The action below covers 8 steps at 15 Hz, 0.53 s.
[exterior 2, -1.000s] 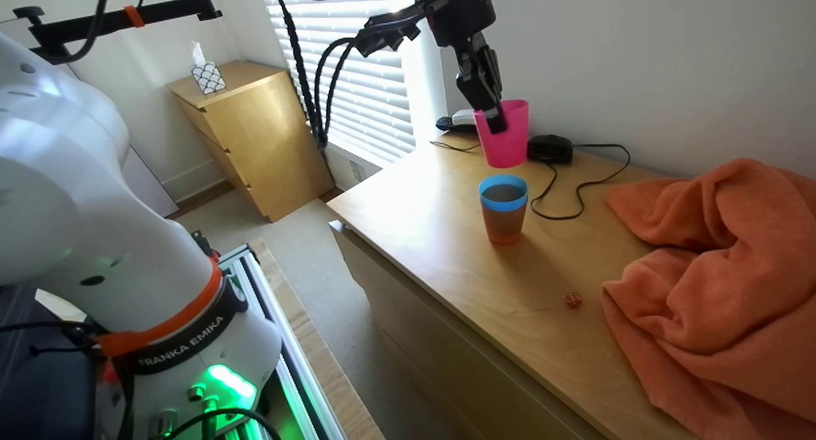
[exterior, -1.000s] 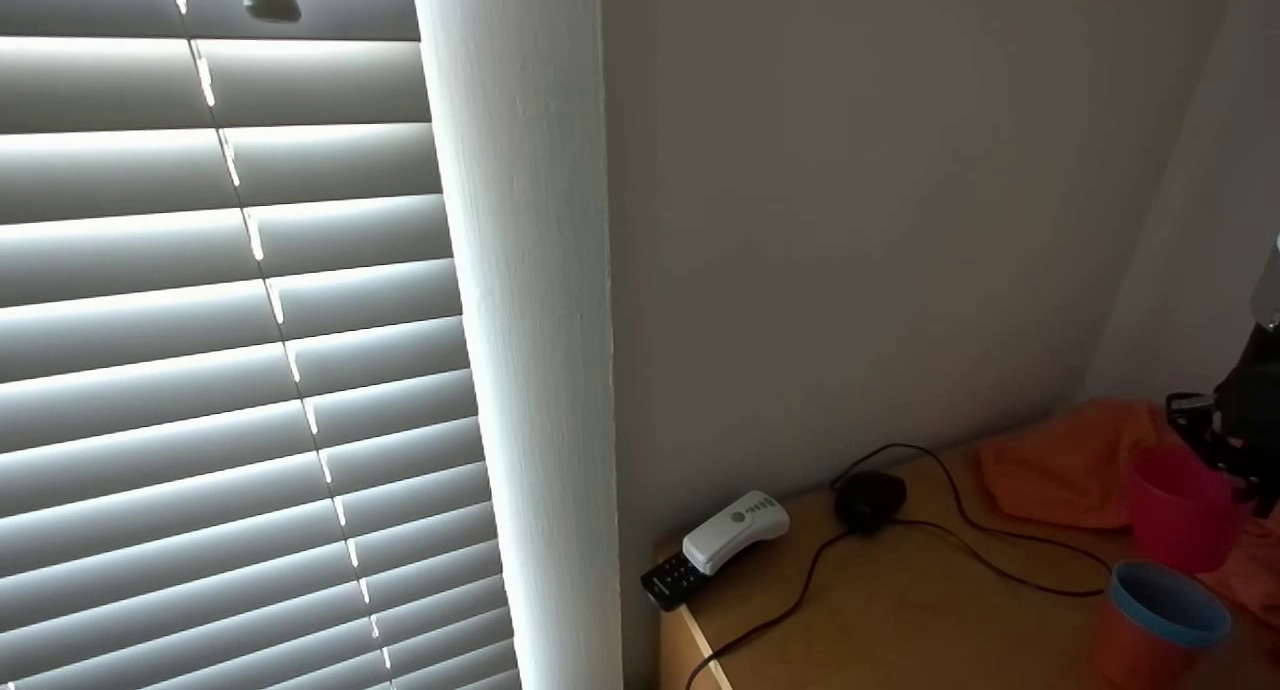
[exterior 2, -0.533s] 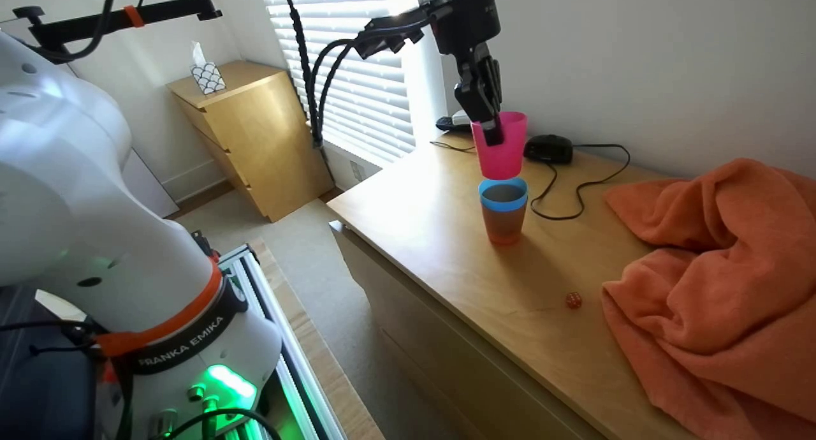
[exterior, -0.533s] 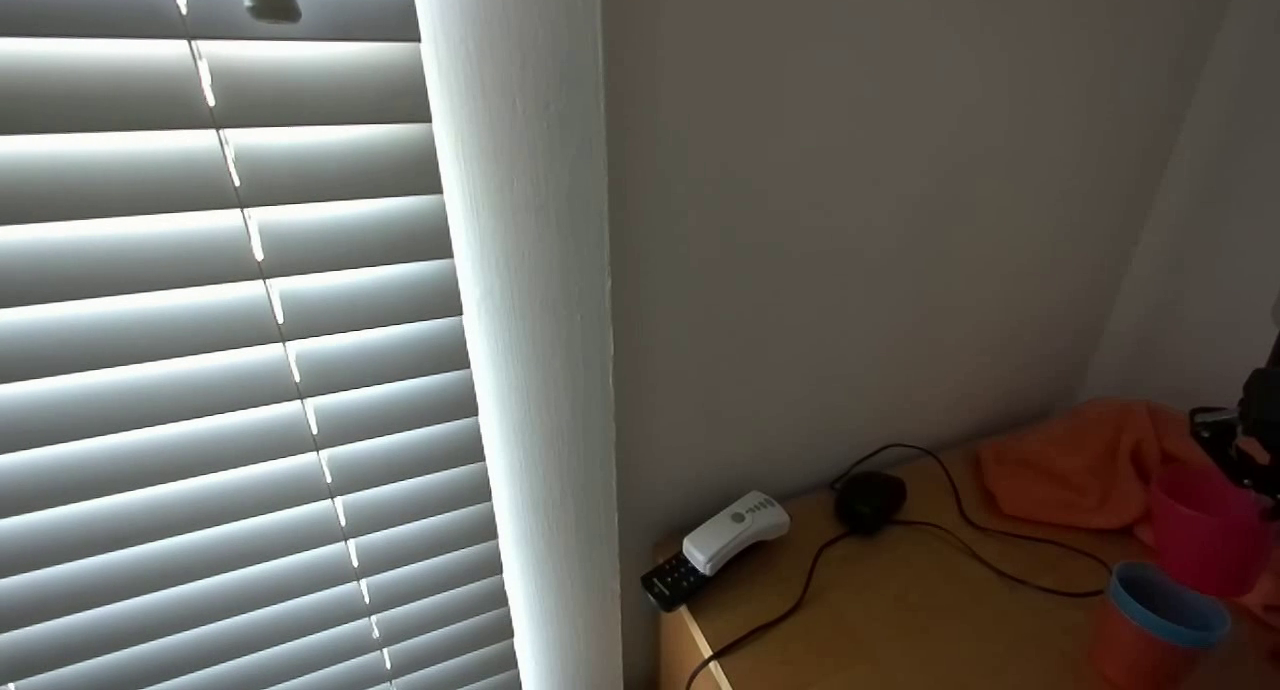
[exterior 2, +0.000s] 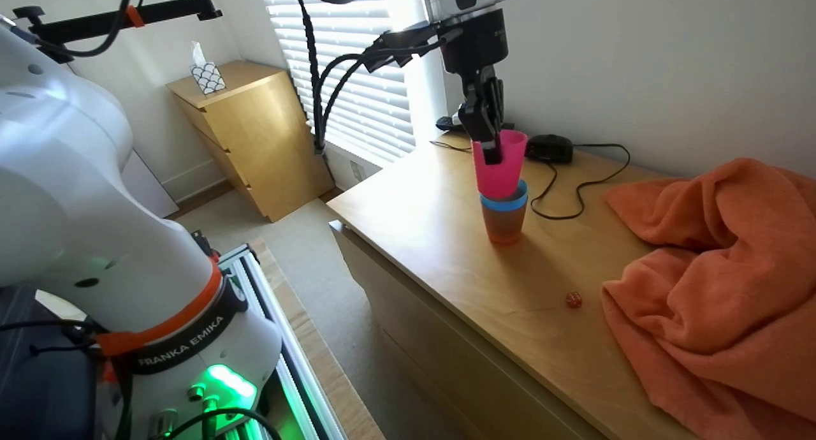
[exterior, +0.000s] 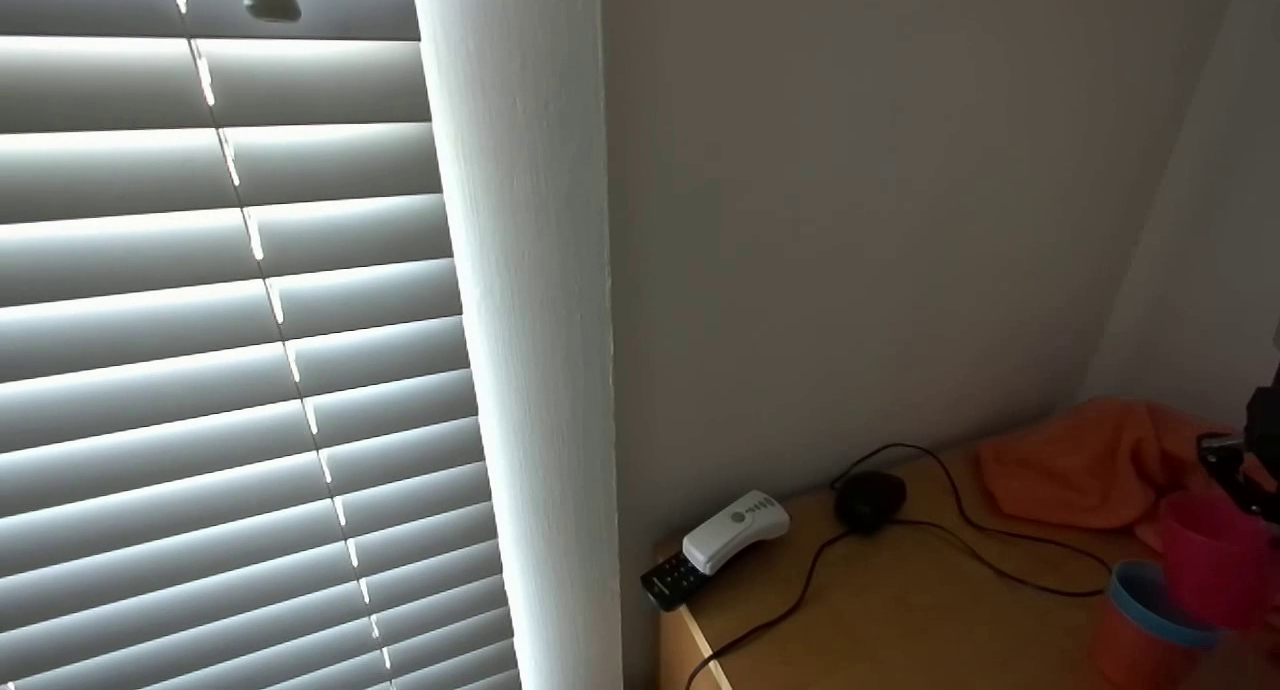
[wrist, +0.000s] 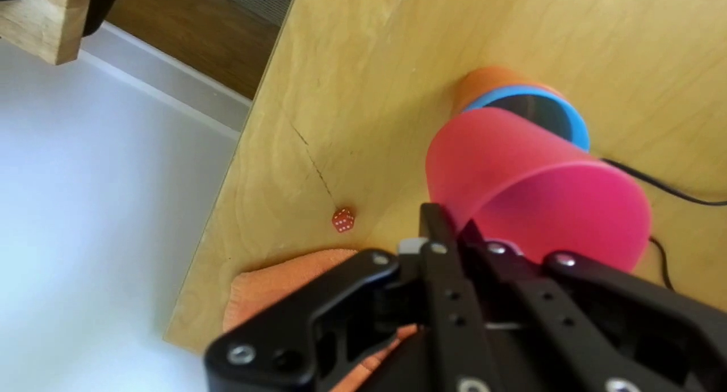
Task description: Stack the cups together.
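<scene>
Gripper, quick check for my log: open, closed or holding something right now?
Gripper: closed, holding the pink cup by the wall at its rim.

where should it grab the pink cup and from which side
Take the pink cup by its rim, coming from above. Its open mouth faces upward and the wall looks thin, so pinching it from inside and outside should hold; the hand holds it that way now. I'd leave the lower part free, since the base probably has to go into the blue cup below.
</scene>
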Tool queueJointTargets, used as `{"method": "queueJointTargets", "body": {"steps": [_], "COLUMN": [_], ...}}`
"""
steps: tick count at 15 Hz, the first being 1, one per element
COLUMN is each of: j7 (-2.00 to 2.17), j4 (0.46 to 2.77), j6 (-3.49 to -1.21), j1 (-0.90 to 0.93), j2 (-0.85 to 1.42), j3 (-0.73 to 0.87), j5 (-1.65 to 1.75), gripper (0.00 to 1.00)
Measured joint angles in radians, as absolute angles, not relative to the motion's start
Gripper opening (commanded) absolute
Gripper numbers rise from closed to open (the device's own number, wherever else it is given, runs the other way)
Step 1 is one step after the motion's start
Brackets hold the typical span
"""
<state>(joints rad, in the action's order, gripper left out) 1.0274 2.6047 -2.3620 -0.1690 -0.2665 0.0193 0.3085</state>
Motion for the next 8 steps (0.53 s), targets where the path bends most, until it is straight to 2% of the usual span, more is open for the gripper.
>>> {"method": "queueJointTargets", "body": {"steps": [8], "j7": [1.022], "j4": [2.594], "j6": [-2.413], "j1": [-0.172], "j2": [-0.223], "j3": [0.02], "j5": [0.306], "gripper": [0.01]}}
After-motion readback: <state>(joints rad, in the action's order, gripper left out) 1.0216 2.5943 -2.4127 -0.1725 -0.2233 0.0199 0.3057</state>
